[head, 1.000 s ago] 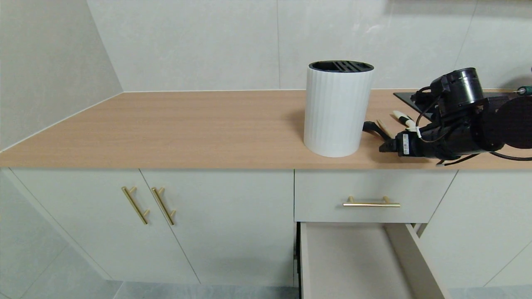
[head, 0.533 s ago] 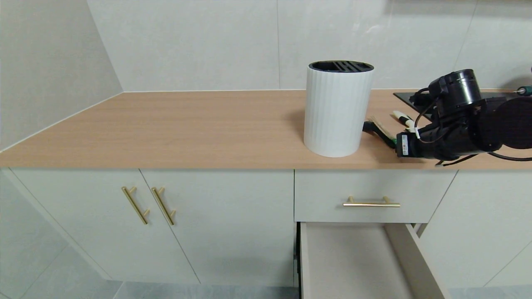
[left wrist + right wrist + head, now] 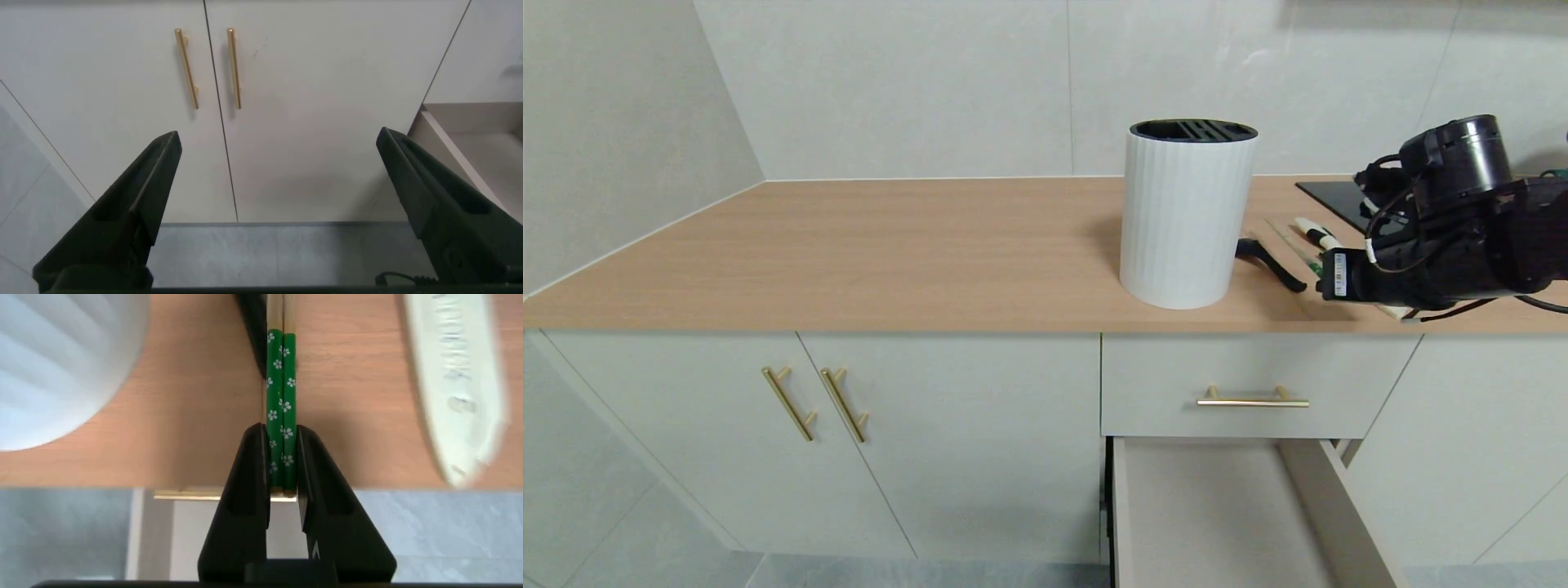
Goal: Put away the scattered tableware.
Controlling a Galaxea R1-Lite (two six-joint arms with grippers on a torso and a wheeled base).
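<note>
Right tool [image 3: 283, 457]: my two fingers are clamped on a pair of chopsticks [image 3: 278, 400], at their green flowered part.
Chopsticks, place: low over the front right part of the desk [image 3: 890, 245], to the right of the holder; I cannot tell if they touch the wood.
Left tool [image 3: 278, 212]: fingers wide apart, nothing between them, facing the cupboard doors [image 3: 221, 122] below the desk.
Holder: white ribbed cylinder [image 3: 1186, 216] with a black slotted top, upright on the desk.
Other tableware: a black handle [image 3: 1270, 261] lies just beside the holder; a white-handled utensil [image 3: 1316, 234] lies a little farther right.
Surface: light wooden desk; a black flat panel [image 3: 1331, 200] at its far right.
Below: one shut drawer with a gold handle [image 3: 1252, 400]; under it an open drawer [image 3: 1217, 514].
Room: pale grey tiled walls [image 3: 890, 82], meeting in a corner at the left.
</note>
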